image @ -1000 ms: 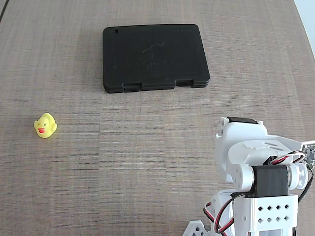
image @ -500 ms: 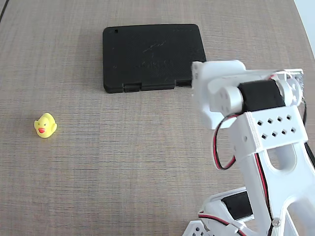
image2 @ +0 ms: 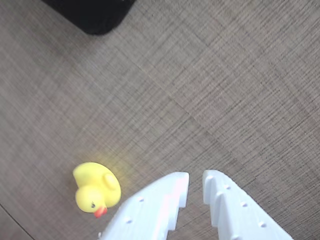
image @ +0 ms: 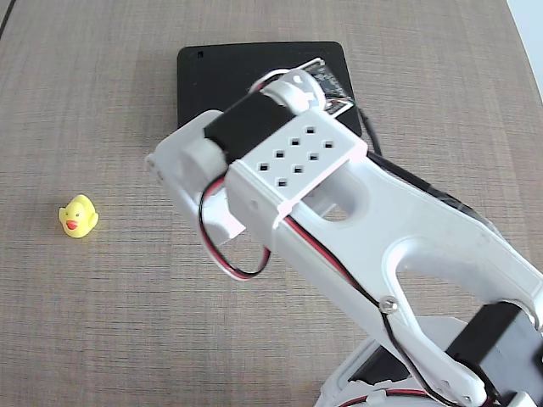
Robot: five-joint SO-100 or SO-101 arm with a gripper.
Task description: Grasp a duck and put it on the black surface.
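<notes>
Gripper (image2: pixel 195 182) nearly closed, only a narrow slit between the tips, nothing held; duck (image2: pixel 96 189) upright on the table (image2: pixel 240 100) just left of the tips in wrist view, not touching; black surface (image: pixel 229 72) well apart from duck, partly under the arm (image: pixel 339 220).

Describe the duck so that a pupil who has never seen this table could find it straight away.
Start in the fixed view at the black surface at the table's top centre, then look down-left across bare woven tabletop. The duck sits alone there: tiny, yellow, red-orange beak, the only bright thing.
</notes>
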